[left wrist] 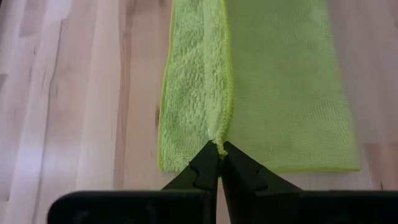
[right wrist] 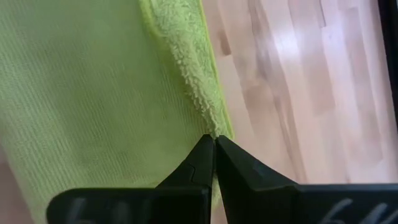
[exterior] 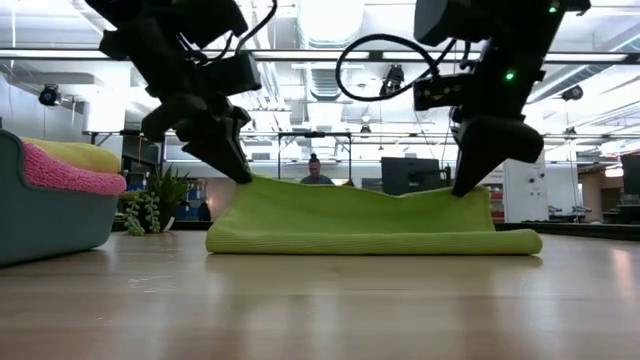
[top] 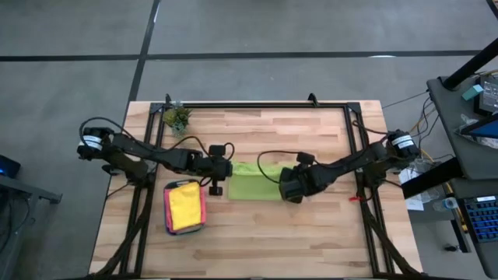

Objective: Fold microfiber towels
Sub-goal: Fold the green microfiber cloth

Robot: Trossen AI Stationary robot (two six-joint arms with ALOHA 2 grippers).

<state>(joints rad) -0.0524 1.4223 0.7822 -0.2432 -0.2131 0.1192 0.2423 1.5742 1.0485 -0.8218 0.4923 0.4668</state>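
A lime green microfiber towel (top: 253, 187) lies doubled over at the middle of the table, its lower layer flat on the wood. The upper layer (exterior: 370, 205) is raised at both ends and sags between them. My left gripper (exterior: 246, 178) is shut on its left end and my right gripper (exterior: 462, 190) on its right end. Yellow and pink towels (top: 185, 204) lie in a teal tray to the near left. My left gripper pinches the upper layer's hemmed edge (left wrist: 220, 138) at the towel's left end between its two fingers, slanting down from the left. That end is held a little above the lower layer. The cloth between the grippers hangs slack. My right gripper pinches the fluffy hemmed edge (right wrist: 214, 129) at the towel's right end between its two fingers, coming down steeply from above. That end is lifted a little off the lower layer, which stays on the table.
The teal tray (top: 168, 222) stands near the left arm, toward the near edge. A small potted plant (top: 177, 118) is at the far left corner. Black frame rails (top: 257, 104) run along the table's far edge and sides. A person (exterior: 317, 170) sits far behind the table.
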